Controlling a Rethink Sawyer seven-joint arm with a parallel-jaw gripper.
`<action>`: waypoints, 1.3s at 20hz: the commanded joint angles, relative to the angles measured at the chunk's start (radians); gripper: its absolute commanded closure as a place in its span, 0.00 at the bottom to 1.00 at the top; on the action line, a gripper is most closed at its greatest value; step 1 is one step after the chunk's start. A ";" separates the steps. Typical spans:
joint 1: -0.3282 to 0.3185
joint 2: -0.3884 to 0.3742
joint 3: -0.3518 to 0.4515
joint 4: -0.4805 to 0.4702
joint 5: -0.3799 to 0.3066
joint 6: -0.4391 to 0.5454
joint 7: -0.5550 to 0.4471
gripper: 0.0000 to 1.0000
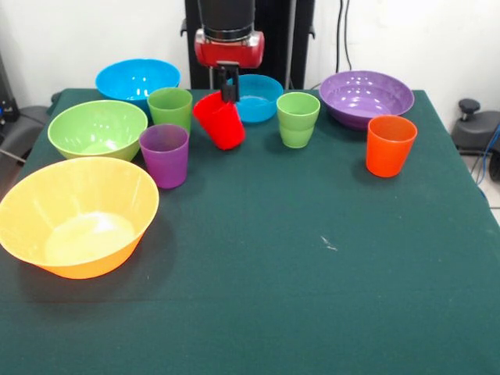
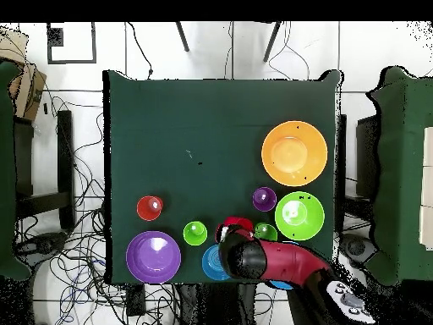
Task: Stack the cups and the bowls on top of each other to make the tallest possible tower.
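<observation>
My gripper is shut on the rim of the red cup, which hangs tilted above the cloth; the cup also shows in the overhead view. Around it stand two light green cups, a purple cup and an orange cup. The bowls sit apart: yellow-orange, light green, purple, one blue at the far left and one blue just behind the gripper. Nothing is stacked.
The dark green tablecloth covers the table. In the overhead view my arm hides part of the table's edge near the base. Cables and chairs surround the table.
</observation>
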 commanded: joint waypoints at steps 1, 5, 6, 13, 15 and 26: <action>-0.022 -0.131 0.127 0.036 0.000 0.101 0.022 1.00; -0.035 -0.134 0.138 0.037 0.002 0.106 0.021 1.00; -0.034 -0.129 0.137 0.035 0.000 0.104 0.023 1.00; -0.041 -0.120 0.136 0.037 -0.008 0.097 0.024 1.00; -0.045 -0.118 0.142 0.030 -0.004 0.103 0.021 1.00; 0.010 -0.080 0.140 0.043 0.004 0.044 0.081 1.00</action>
